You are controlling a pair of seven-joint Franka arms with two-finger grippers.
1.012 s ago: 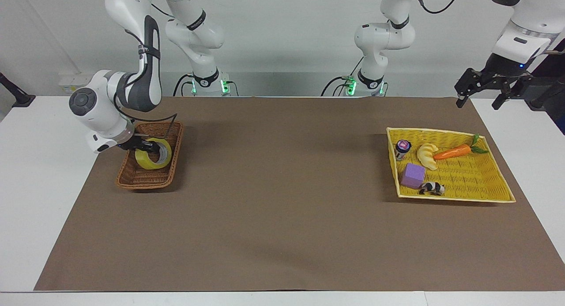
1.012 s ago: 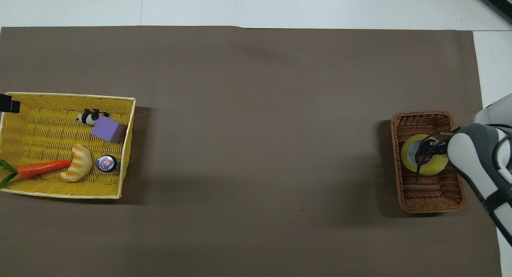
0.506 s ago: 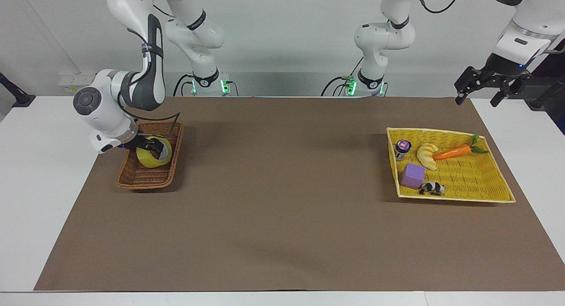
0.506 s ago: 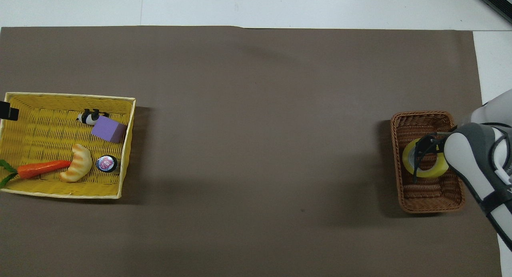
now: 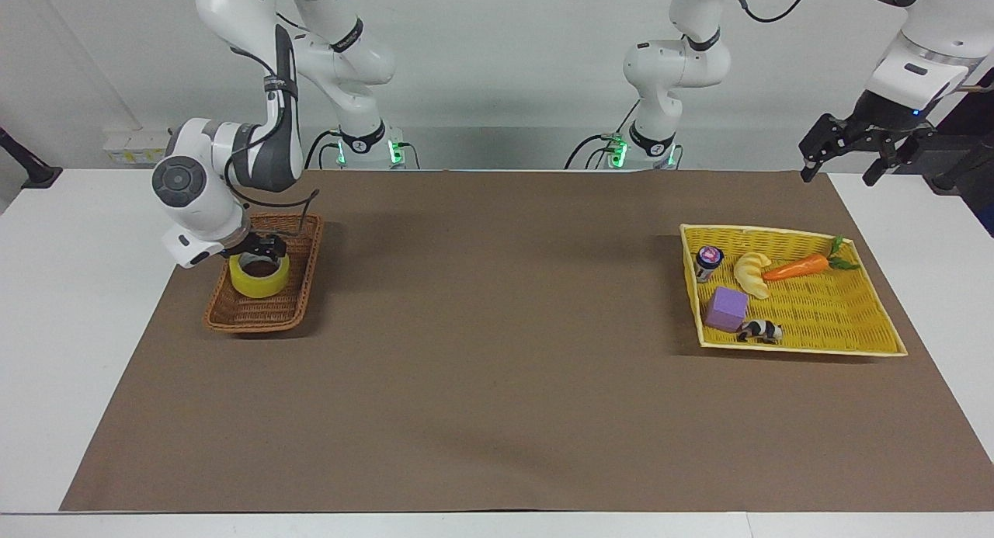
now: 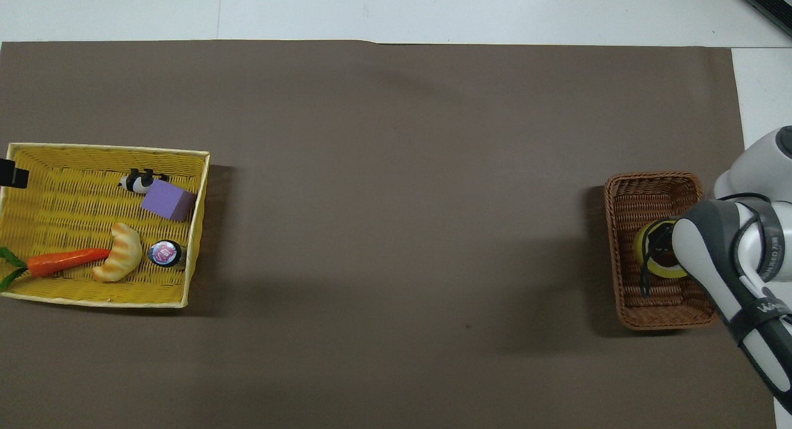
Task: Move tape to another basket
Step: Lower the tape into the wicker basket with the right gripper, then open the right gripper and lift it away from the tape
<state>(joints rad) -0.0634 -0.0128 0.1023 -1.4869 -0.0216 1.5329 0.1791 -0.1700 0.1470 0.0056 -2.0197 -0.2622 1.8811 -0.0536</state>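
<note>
tape: lies flat in basket | right hand: just above tape, seemingly apart | left hand: apart, over tabletop corner

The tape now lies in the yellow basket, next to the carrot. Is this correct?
No. The tape lies in the brown basket, under the right gripper, as the facing view shows. The carrot is in the yellow basket with the other things.

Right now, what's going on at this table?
The right gripper is open just above the yellow tape roll, which lies flat in the brown wicker basket at the right arm's end. The left gripper, open, waits up over the table's corner past the yellow basket, which holds a carrot, croissant, purple block, toy cow and small jar.
</note>
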